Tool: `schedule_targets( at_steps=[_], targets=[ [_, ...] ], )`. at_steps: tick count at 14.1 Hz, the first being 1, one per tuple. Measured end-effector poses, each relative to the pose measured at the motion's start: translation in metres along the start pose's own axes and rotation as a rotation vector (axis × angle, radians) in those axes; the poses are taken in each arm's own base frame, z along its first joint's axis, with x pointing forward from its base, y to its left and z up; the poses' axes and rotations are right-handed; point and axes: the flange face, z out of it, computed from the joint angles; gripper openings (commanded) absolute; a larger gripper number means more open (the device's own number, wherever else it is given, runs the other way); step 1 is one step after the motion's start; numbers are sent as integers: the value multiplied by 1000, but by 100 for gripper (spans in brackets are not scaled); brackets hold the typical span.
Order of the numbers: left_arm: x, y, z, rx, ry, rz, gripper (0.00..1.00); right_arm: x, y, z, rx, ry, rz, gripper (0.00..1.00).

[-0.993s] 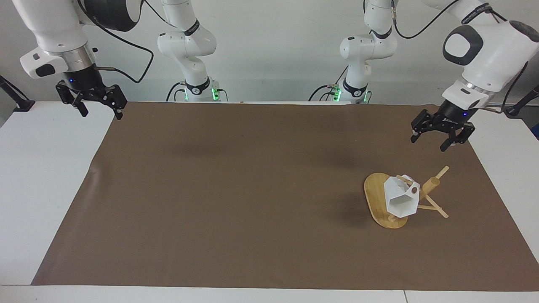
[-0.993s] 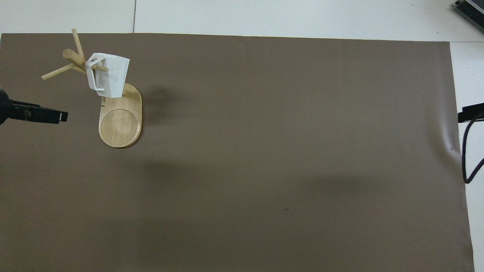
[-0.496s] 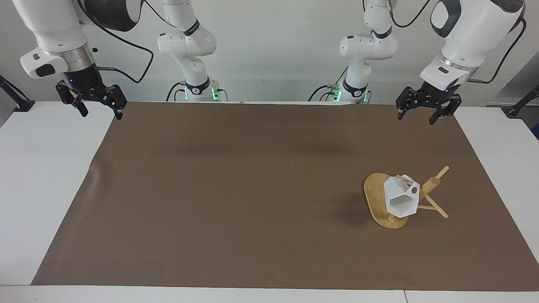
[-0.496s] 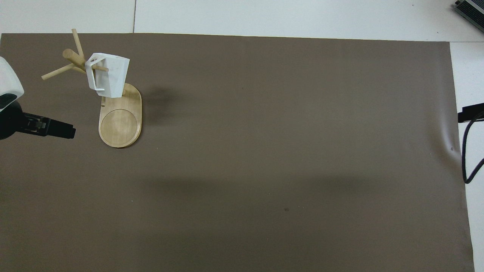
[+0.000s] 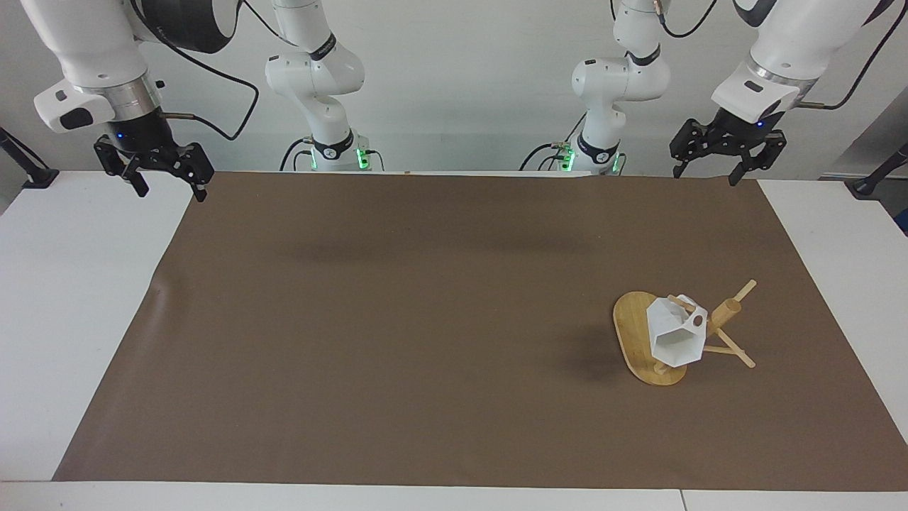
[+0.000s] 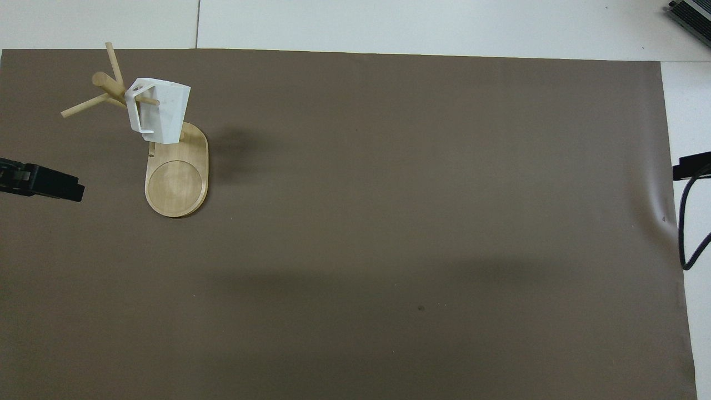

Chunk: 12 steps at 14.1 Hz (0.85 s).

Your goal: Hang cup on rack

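White faceted cup (image 5: 675, 338) hangs on bamboo peg rack (image 5: 642, 341) near the brown mat's (image 5: 397, 319) edge; left gripper (image 5: 727, 147) and right gripper (image 5: 157, 167) raised over the mat's left and right sides, jaws released.

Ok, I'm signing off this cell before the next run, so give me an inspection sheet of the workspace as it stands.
Surface: brown mat over a white table; a crease near the right arm's end.
Job's things: cup hangs by its handle on a peg of the rack, toward the left arm's end.
Clutter: black grilled device at the table's far right corner.
Grippers: left pincer raised, open and empty, over the mat's left side; right pincer open and empty, waiting over the mat's right edge.
Cables: black cable loops off the right arm's end.
Surroundings: plain white wall; green lights at both bases.
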Motion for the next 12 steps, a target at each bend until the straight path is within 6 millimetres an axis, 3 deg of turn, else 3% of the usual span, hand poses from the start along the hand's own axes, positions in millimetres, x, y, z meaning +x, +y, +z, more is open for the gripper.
schedule_targets(
  at_steps=[12],
  targets=[
    [0, 0, 4, 0, -18, -10, 100, 0, 0, 0, 0, 0, 0, 100]
  ],
)
